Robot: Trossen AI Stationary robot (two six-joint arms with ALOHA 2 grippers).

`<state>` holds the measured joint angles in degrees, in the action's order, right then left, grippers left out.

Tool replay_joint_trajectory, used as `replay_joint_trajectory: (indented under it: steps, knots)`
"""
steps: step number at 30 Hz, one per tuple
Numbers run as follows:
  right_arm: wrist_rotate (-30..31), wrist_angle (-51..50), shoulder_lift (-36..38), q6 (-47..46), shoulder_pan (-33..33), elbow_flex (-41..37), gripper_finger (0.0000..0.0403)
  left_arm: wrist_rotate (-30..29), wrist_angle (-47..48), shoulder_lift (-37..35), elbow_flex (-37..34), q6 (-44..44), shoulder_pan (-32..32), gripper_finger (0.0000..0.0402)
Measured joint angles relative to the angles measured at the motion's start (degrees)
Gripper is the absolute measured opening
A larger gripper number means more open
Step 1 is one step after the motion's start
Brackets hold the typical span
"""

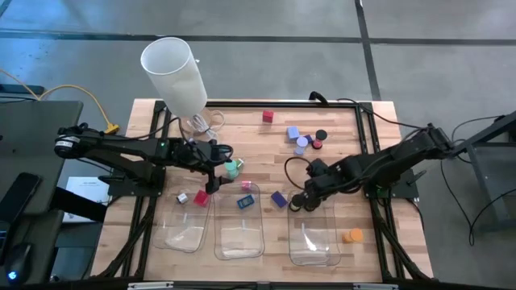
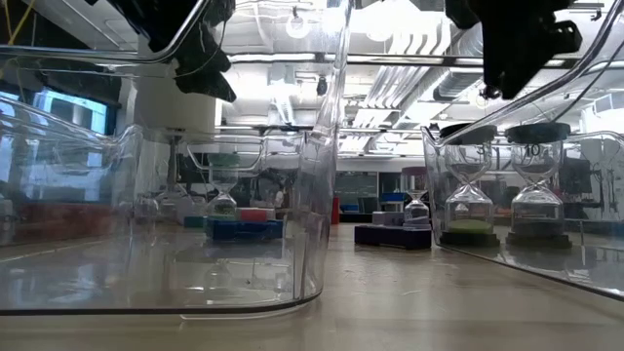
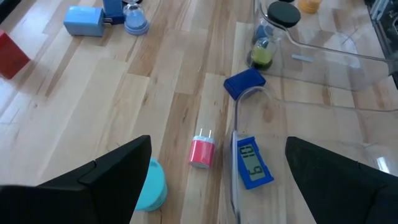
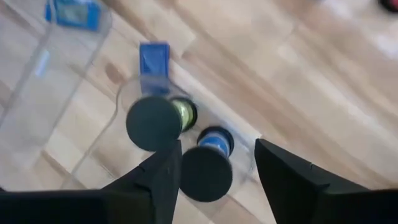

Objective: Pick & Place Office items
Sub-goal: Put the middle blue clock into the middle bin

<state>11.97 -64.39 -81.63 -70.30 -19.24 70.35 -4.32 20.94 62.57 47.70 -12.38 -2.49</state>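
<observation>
The left gripper [image 1: 212, 171] is hovering over the table [image 1: 339, 129] between the left tray [image 1: 187, 234] and the teal cap [image 1: 231, 167], its fingers [image 3: 106, 183] spread wide with nothing between them. Directly ahead of it, the left wrist view is showing a pink plug-shaped piece [image 3: 202, 151] lying on the bare wood just beside the rim of the middle tray [image 3: 234, 168], and a small blue clock [image 3: 254, 165] lying inside that tray. A dark blue block [image 3: 244, 83] is sitting on the wood between the middle tray and the right tray [image 3: 336, 46]. The right gripper [image 1: 303, 197] is hanging above the far rim of the right tray, its fingers [image 4: 292, 180] parted and empty. Below it, two small sand timers with black caps, one with green sand [image 4: 155, 119] and one with blue [image 4: 208, 162], are standing just inside that tray. Elsewhere, office items are lying scattered: a pink cube [image 1: 268, 117] near the far edge, a cluster of purple, black and red pieces [image 1: 306, 138] right of centre, and an orange cap [image 1: 352, 235] beside the right tray. A tall white cylinder [image 1: 176, 74] is standing at the far left corner.
</observation>
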Motion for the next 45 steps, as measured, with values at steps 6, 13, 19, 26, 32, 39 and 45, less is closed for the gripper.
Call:
replay_joint_trajectory:
  steps: [6,13,19,26,32,39,45]
  knots:
    - [8.08,3.27,3.84,6.92,1.22,0.02,0.0165,0.00,0.01,0.00,0.00,-0.09,-0.70,0.0363]
    - [5.29,18.68,3.31,28.90,3.82,0.09,0.0159,0.00,0.03,0.00,0.00,-0.09,-0.84,0.0363]
    - [-1.80,26.38,0.92,37.72,7.85,0.09,0.0202,3.58,4.77,-0.11,0.00,-5.00,-1.85,0.0363]
    - [-5.29,29.49,-2.68,47.95,13.18,0.07,0.0260,7.15,7.29,-0.31,0.00,-7.33,-5.28,0.0363]
    - [-7.69,30.20,-6.46,51.64,16.20,0.83,0.0259,6.95,7.35,-0.31,0.00,-7.85,-6.46,0.0363]
    - [-8.11,24.16,-13.27,54.53,16.23,7.01,0.0246,6.85,7.33,-0.31,0.00,-8.70,-6.46,0.0363]
    - [-8.34,18.04,-20.33,53.00,16.27,12.70,0.0245,6.84,7.37,-0.31,0.00,-8.70,-6.44,0.0363]
